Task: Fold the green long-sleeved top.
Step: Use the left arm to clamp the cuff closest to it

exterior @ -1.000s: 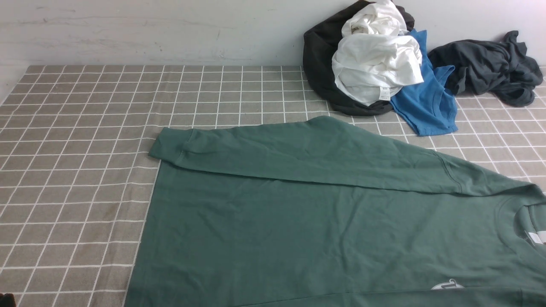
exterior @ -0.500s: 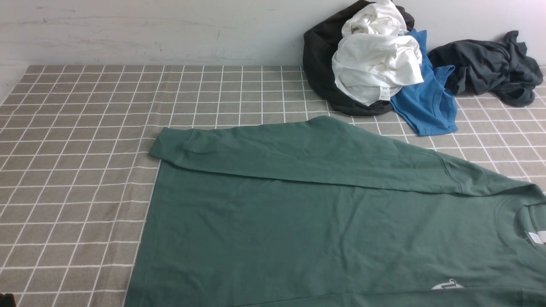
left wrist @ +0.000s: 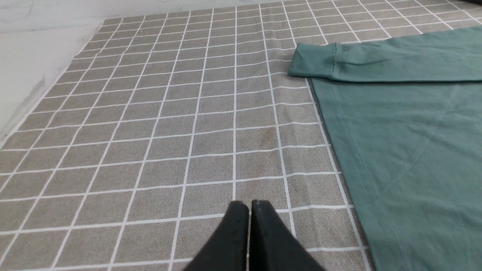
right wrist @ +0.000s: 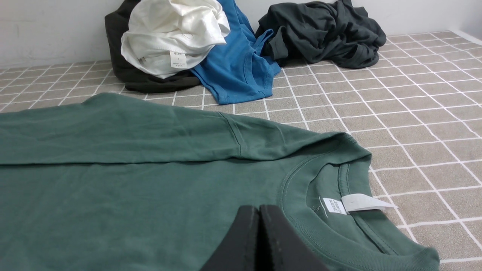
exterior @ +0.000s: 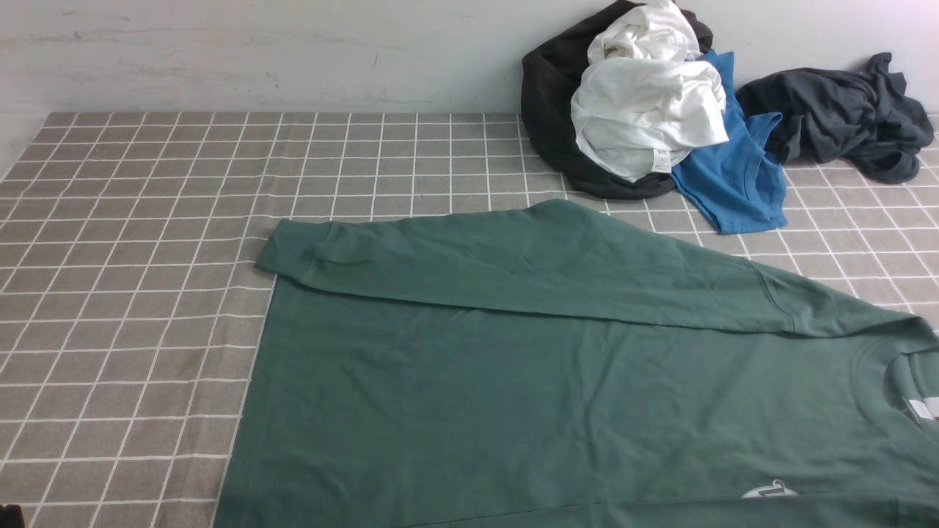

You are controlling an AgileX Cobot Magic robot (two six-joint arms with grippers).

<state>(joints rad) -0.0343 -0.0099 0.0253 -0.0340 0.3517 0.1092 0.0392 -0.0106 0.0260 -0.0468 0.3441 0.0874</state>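
The green long-sleeved top [exterior: 557,381] lies flat on the checked tablecloth, collar to the right, hem to the left. One sleeve [exterior: 513,257] is folded across its far side, cuff [exterior: 290,249] pointing left. My left gripper [left wrist: 249,205] is shut and empty above bare cloth, left of the top's hem [left wrist: 339,150]. Over the chest hovers my right gripper [right wrist: 259,209], shut and empty, just beside the ribbed collar [right wrist: 301,210] and white neck label [right wrist: 361,203]. Neither gripper shows in the front view.
A pile of black, white and bright blue garments [exterior: 645,117] sits at the back right against the wall. A dark grey garment [exterior: 843,117] lies further right. The checked tablecloth [exterior: 147,257] stretches left of the top to the table edge.
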